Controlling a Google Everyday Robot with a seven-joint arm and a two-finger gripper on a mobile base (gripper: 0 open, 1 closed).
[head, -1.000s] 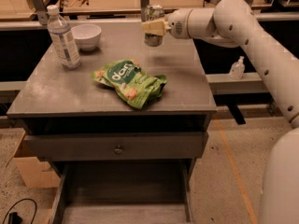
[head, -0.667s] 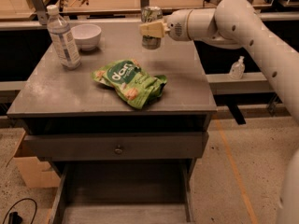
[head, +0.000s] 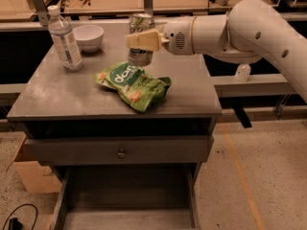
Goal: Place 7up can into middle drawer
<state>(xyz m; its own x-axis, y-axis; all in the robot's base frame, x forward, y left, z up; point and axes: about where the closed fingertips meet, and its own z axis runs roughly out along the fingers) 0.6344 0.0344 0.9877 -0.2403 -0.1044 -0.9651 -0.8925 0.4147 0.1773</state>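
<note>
The gripper (head: 137,40) hangs over the rear half of the worktop (head: 53,97), roughly midway between its left and right edges, at the end of the white arm (head: 230,30) that reaches in from the right side. Its cream fingers (head: 147,40) are clamped across the middle of the 7up can (head: 140,57), so the jaws stand narrow, closed to the can's width.

The can stands upright: its long axis runs up and down, the silver top faces up and the base faces down toward the worktop. The top rim shows above the fingers and the lower green and silver body shows below them. The base hangs near the rear edge of the green snack bag (head: 135,83), well clear of the worktop.

The snack bag lies flat near the middle of the worktop, a little toward the front edge. A clear plastic bottle (head: 65,40) stands upright near the left edge, toward the rear left corner, and a white bowl (head: 87,36) sits just beside it to the right, close to the rear edge.

Below the front edge, a drawer front with a round knob (head: 122,153) is closed. Under it the middle drawer (head: 129,195) is pulled out toward the camera, its grey floor and low side walls showing. A cardboard box (head: 29,172) stands on the floor left of the cabinet.
</note>
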